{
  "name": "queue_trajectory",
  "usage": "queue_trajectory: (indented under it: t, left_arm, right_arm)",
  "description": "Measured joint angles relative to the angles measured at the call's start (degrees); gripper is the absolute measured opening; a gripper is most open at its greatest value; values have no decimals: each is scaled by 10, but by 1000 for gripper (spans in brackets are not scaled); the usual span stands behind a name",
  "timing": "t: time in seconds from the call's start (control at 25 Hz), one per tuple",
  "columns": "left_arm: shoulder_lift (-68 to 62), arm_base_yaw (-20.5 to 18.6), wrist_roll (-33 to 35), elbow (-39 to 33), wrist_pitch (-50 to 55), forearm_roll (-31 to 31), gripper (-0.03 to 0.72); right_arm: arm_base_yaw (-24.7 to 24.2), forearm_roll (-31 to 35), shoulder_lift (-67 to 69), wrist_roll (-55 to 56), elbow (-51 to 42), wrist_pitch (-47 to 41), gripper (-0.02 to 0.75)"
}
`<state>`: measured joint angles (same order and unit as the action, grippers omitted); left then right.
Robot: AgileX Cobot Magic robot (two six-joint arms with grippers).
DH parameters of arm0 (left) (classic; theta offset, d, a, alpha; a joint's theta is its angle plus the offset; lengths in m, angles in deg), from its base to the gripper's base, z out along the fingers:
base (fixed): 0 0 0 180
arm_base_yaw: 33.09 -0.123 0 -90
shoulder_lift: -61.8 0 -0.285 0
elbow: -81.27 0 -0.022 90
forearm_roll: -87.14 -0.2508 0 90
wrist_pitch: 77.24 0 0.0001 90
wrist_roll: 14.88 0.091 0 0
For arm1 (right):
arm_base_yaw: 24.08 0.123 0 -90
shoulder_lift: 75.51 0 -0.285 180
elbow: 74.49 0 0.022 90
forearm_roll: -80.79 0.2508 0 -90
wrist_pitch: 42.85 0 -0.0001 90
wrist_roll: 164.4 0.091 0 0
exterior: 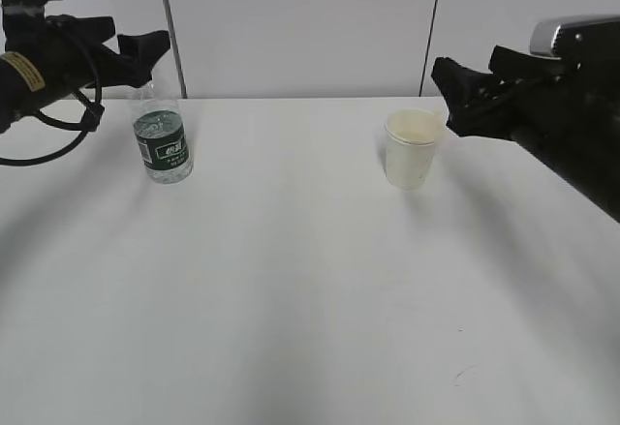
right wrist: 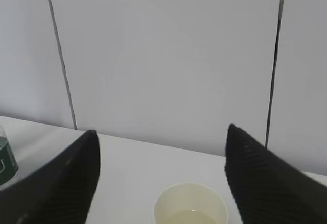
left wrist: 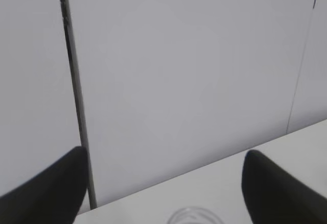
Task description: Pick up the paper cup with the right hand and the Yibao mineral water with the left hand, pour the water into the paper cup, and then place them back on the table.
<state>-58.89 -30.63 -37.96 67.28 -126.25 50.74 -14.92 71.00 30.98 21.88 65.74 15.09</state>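
Handling notes: the paper cup (exterior: 413, 148) stands upright on the table (exterior: 310, 289), right of centre, apart from everything. It is judged light and thin-walled, so a hard squeeze would likely crush it; take hold around the mid-wall, below the rolled rim. The right wrist view shows a little liquid in its bottom, so keep it level. The Yibao mineral water (exterior: 161, 139) stands upright at the left rear, well apart from the cup. Its clear plastic is judged soft and somewhat slippery; grip at the green label band, where the body is widest. The neck is uncapped, so tilting spills

The right hand (right wrist: 161, 165) hangs on the near side of and above the cup, fingers (right wrist: 258, 175) spread wide, holding nothing. The left hand (left wrist: 163, 180) hovers over the bottle neck, fingers likewise apart and empty

Count: one cup, one bottle, two grippers
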Motion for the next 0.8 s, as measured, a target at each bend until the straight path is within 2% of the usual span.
queue_trajectory:
  t: [0.24, 0.52, 0.8]
  left_arm:
    - [56, 0, -24, 0, 68, 6, 552]
    - [116, 1, -34, 6, 159, 48, 542]
    - [144, 11, -76, 78, 386, 57, 541]
  right_arm:
    - [0, 0, -34, 0, 70, -130, 575]
    - [0, -3, -52, -1, 180, -296, 573]
    - [0, -3, -52, -1, 304, -514, 572]
